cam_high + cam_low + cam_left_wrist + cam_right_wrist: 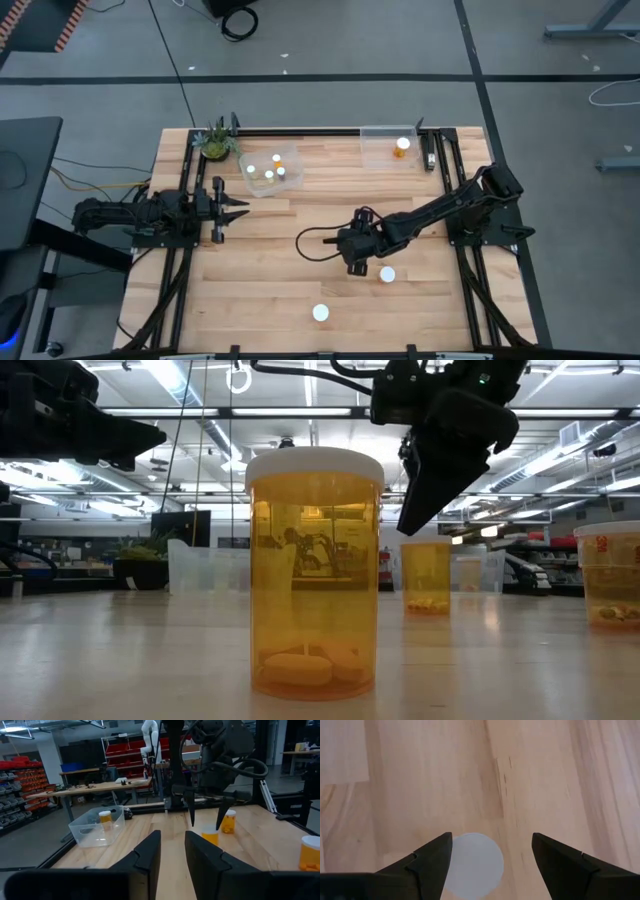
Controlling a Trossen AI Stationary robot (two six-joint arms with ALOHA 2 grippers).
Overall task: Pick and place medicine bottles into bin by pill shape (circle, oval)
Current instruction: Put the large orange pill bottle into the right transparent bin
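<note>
Bottles numbered seven, I think: nearest me one [321, 313], then the target bottle [387, 273] under my right gripper [357, 266], four in the bin [268, 171] beyond and one in the far bin [391, 147]. Fingers wide, I needed to centre over its cap [474, 865] before descending. My left gripper [237, 209] waited, slightly parted, beside the four-bottle bin.

Right arm extended over mid-table, right gripper [362, 266] pointing downward, fingers spread apart; left arm at table's left edge, left gripper [238, 209] parted
</note>
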